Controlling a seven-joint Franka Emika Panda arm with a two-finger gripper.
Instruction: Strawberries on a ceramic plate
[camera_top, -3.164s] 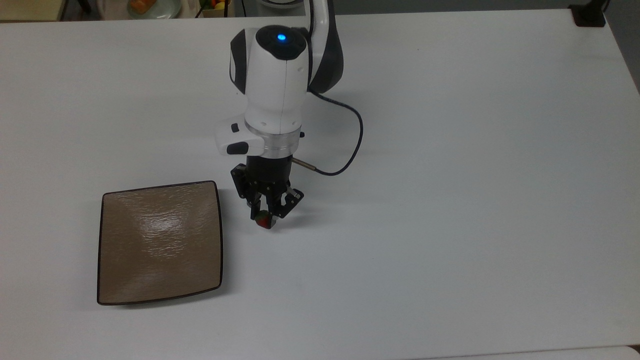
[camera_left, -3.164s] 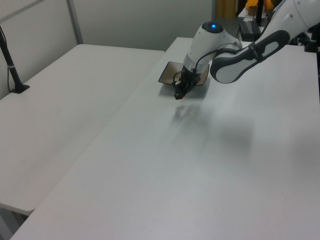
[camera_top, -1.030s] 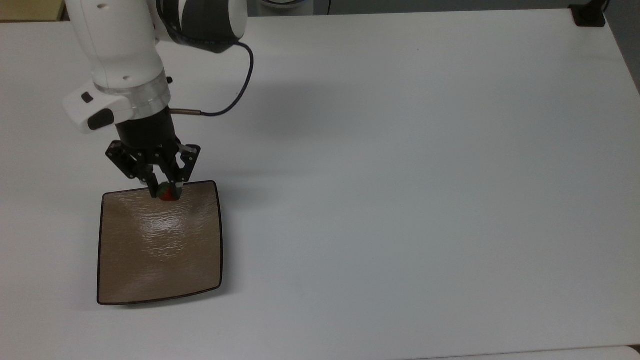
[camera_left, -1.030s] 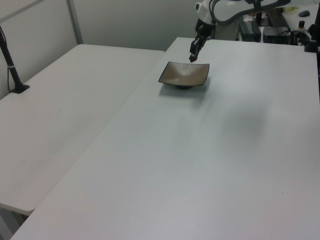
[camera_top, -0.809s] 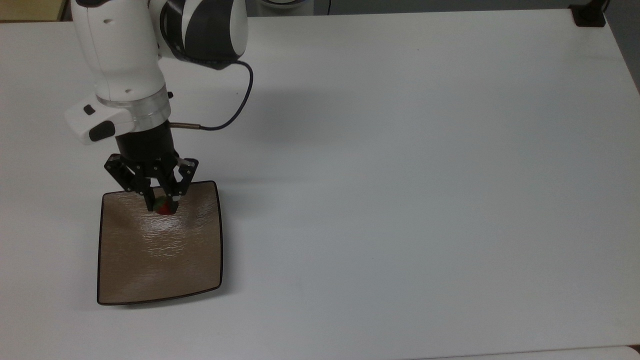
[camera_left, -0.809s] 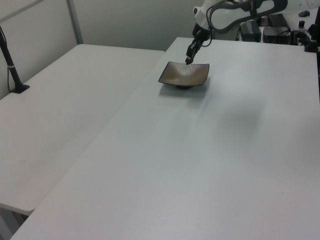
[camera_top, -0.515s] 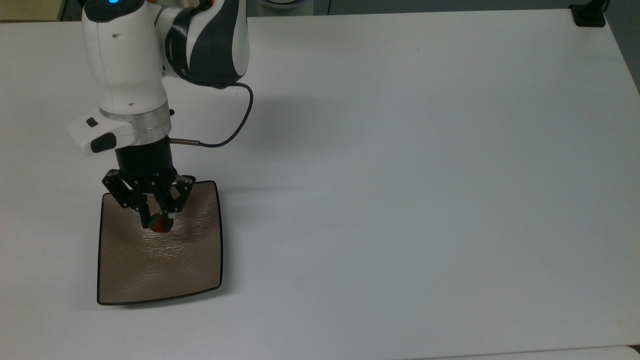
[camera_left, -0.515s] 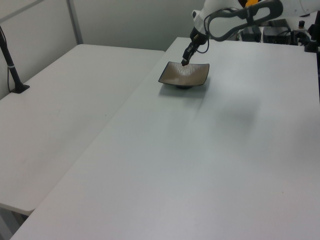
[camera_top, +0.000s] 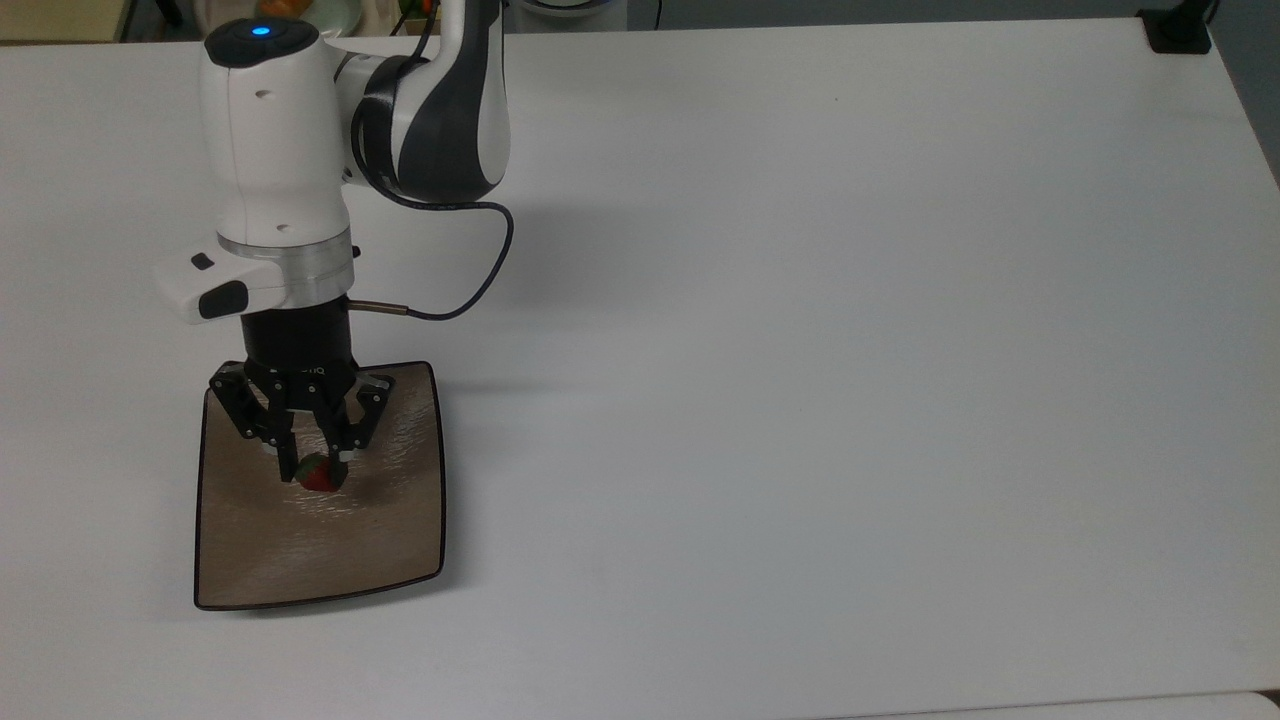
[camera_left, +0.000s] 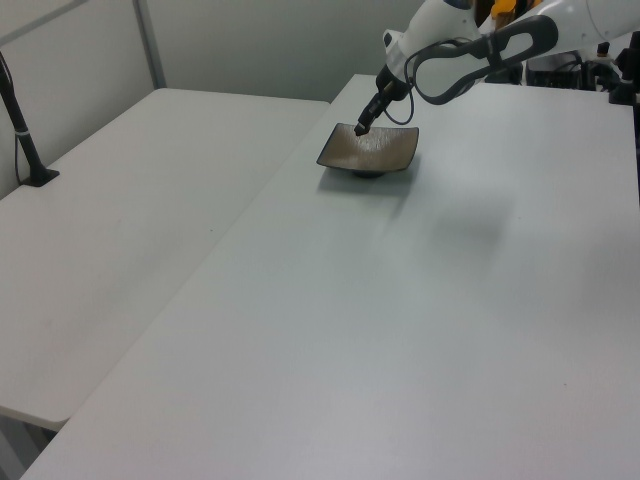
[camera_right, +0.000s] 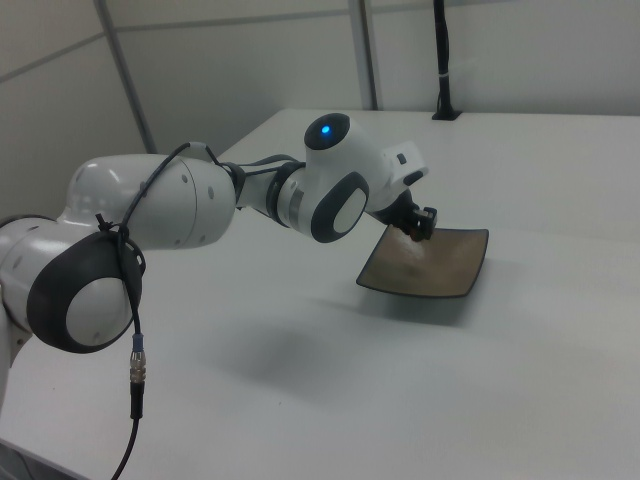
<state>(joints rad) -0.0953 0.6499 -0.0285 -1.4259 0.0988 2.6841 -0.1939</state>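
A small red strawberry with a green cap is between the black fingers of my gripper, which is opening. The gripper hangs over the middle of the square tan-brown ceramic plate, at the top view's lower left. I cannot tell whether the strawberry touches the plate. In the left view the gripper points down over the plate at the far end of the table. In the right view the gripper is above the plate, and the arm hides the strawberry.
The white table stretches wide to the right of the plate in the top view. A black post base sits at the top view's far right corner. A second white table stands at the left view's left.
The gripper carried the strawberry from the bare table beside the plate to the plate's far edge, then forward and down over the plate's middle. It is now opening around the strawberry.
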